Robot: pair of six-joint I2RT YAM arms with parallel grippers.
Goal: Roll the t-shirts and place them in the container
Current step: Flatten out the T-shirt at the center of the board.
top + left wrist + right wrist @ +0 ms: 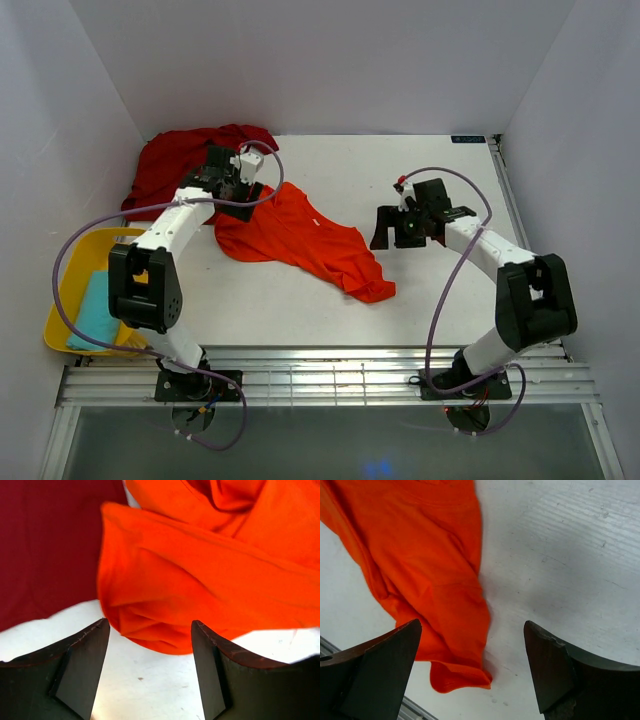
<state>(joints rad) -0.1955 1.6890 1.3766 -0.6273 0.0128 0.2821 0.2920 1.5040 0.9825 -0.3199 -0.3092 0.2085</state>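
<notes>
At the near left edge of the bench (400, 170), a yellow tub (65, 290) is seen with a teal cloth (95, 310) inside; neither is part of the rolling.

Further in, the orange-red t-shirt (310, 240) is spread loosely and aslant across the middle of the bench, creased and unflattened, its lower end pointing toward the near right. No roll can be made out in it.

The right hand (405, 235) is held just beside that shirt, on its right. In the right wrist view its fingers are spread wide apart, with nothing gripped between them. Only bare bench and the shirt's lower edge (430, 570) are seen beneath the right hand (471, 627).

The left hand (235, 195) is placed at the shirt's far left end. In its own view the left hand (150, 622) is well open. A bunched, rounded fold of orange cloth (200, 580) lies just beyond the fingertips, and nothing is pinched.

Farthest back, the dark crimson t-shirt (180, 160) is heaped in the far left corner, touching or slightly overlapped by the orange one, and is seen as a flat red field in the left wrist view (45, 545).

The task is judged to be at an early stage: the orange shirt is at most gathered at one end, and the crimson one has not yet been laid out or rolled.
</notes>
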